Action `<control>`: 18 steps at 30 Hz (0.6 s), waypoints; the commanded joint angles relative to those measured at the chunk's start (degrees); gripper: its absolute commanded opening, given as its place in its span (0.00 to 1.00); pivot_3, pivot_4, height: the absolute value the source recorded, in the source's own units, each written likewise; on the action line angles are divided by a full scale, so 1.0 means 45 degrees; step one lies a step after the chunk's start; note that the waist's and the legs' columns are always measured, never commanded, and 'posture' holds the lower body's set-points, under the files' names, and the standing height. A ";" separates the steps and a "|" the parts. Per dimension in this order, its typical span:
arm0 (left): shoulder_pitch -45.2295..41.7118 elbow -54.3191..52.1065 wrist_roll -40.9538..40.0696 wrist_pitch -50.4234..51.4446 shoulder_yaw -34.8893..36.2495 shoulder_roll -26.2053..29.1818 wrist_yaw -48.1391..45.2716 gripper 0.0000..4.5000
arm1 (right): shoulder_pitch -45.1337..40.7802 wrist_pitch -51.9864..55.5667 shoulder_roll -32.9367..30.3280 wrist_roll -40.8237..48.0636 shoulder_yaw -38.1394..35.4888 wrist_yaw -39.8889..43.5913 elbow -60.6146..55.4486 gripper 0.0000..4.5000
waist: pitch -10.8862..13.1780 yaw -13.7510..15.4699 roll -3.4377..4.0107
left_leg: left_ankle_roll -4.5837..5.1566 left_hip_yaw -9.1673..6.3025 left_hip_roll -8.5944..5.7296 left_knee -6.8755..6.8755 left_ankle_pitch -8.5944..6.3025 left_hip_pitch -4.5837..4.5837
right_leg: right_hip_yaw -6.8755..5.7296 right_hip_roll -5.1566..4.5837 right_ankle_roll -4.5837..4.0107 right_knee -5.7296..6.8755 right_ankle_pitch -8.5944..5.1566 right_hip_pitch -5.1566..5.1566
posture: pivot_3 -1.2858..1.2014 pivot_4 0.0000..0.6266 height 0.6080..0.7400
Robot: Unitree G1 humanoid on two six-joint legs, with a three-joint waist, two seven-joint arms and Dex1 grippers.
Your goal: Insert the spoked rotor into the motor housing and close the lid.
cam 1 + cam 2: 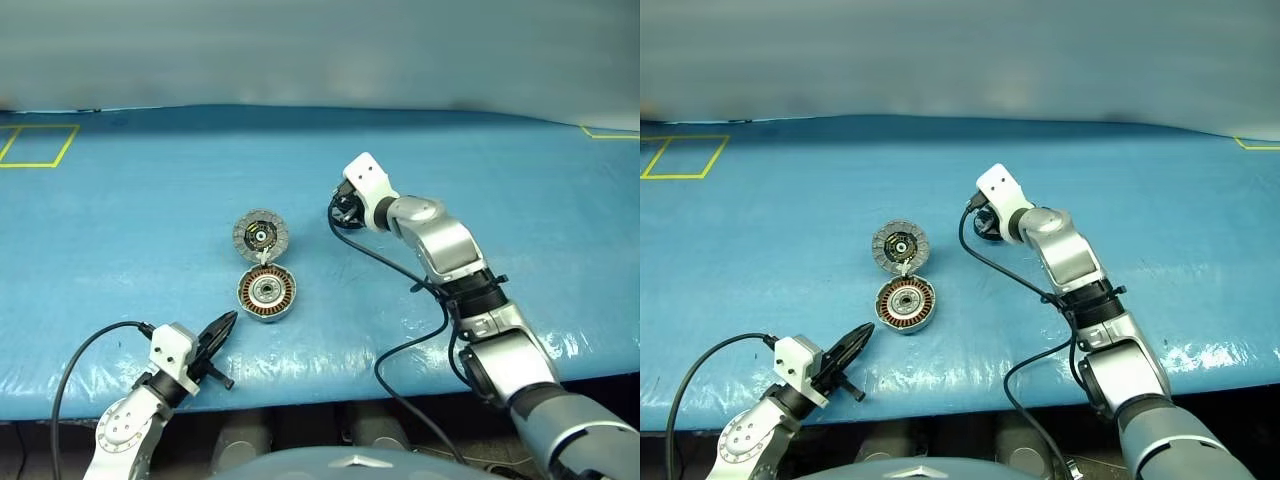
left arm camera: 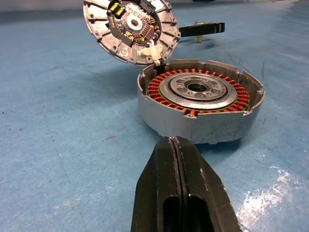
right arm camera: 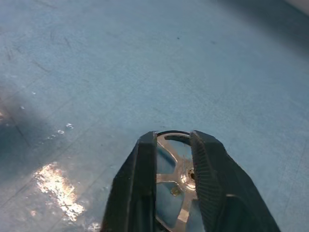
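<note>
We see the motor housing (image 1: 267, 293) mid-table (image 1: 120, 250), its lid (image 1: 260, 236) hinged open behind it, toward the far edge; the spoked rotor (image 3: 175, 180) sits between our right claw's (image 3: 173, 145) fingers.

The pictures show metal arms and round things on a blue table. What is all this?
It's a robot with two arms, each ending in a black claw. Two pictures come from its head, looking down; the other two from cameras on its wrists. On the blue table lies a round motor cup with copper wire inside, its lid flipped open beside it. The left claw waits shut near the cup. The right claw has its fingers around a black wheel with silver spokes.
</note>
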 commanded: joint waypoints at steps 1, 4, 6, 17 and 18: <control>-0.0017 -0.0589 0.0170 -0.0145 -0.0165 -0.0032 0.0023 0.00 | -0.0605 -0.0623 -0.0443 -0.0249 -0.0164 0.0556 0.0665 0.50 | 0.0000 0.0015 0.0001 | 0.0000 -0.0001 0.0000 -0.0003 0.0000 -0.0001 | -0.0001 0.0000 0.0000 -0.0002 0.0000 0.0000 | 0.52 0.24 1.00; -0.0060 -0.0593 0.0243 -0.0157 -0.0268 -0.0026 0.0008 0.00 | -0.0724 -0.0787 -0.0735 -0.0232 -0.0048 0.1274 0.1052 0.50 | 0.0000 0.0052 0.0001 | 0.0001 -0.0002 -0.0005 -0.0014 -0.0001 -0.0002 | -0.0002 -0.0004 0.0001 -0.0009 0.0001 0.0000 | 0.52 0.24 1.00; -0.0130 -0.0579 0.0255 -0.0087 -0.0360 -0.0043 -0.0011 0.00 | -0.0825 -0.0730 -0.0912 -0.0172 -0.0117 0.1731 0.1453 0.50 | 0.0001 0.0049 0.0004 | 0.0003 0.0002 -0.0004 -0.0017 -0.0002 -0.0002 | 0.0000 -0.0006 0.0002 -0.0012 0.0001 -0.0001 | 0.52 0.24 1.00; -0.0482 -0.0595 0.0158 0.0245 -0.0613 -0.0121 0.0050 0.00 | -0.0985 -0.0943 -0.1162 -0.0166 -0.0270 0.2990 0.2719 0.50 | 0.0002 0.0058 0.0011 | 0.0002 0.0005 -0.0003 -0.0008 -0.0001 0.0002 | 0.0001 -0.0005 0.0003 -0.0008 0.0003 0.0003 | 0.52 0.24 1.00; -0.0490 -0.0601 0.0169 0.0260 -0.0623 -0.0120 0.0064 0.00 | -0.0964 -0.0991 -0.1126 -0.0205 -0.0236 0.3005 0.2803 0.50 | 0.0002 0.0061 0.0011 | 0.0002 0.0005 -0.0004 -0.0009 -0.0001 0.0001 | 0.0002 -0.0005 0.0004 -0.0008 0.0003 0.0003 | 0.52 0.24 1.00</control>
